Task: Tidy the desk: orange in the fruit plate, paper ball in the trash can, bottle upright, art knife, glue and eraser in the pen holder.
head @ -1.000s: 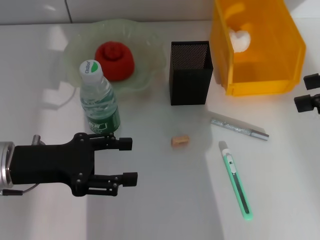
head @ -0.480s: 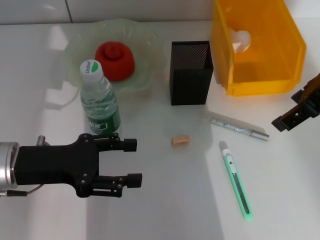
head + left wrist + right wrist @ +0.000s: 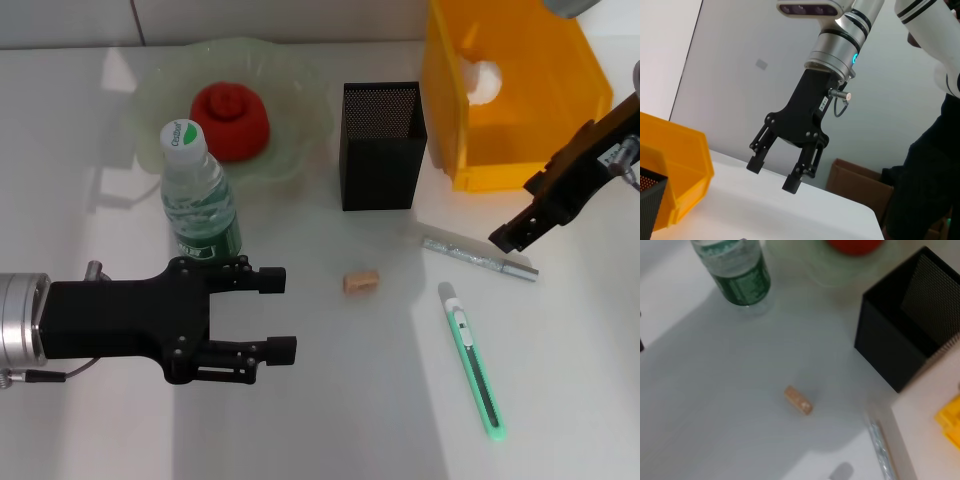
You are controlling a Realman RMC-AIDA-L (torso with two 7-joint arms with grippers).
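The right tool (image 3: 520,232), fingers spread and empty, hangs over the silver glue stick (image 3: 478,256) on the white bench (image 3: 330,420), beside the yellow trash can (image 3: 520,150). The left tool (image 3: 278,315), also spread and empty, hovers near the upright bottle (image 3: 198,200). Half the tidy-up looks done: the orange (image 3: 230,120) sits in the fruit plate (image 3: 290,95), the paper ball (image 3: 482,80) lies in the can. Glue stick, green art knife (image 3: 472,362) and eraser (image 3: 360,283) lie outside the black mesh pen holder (image 3: 380,145).
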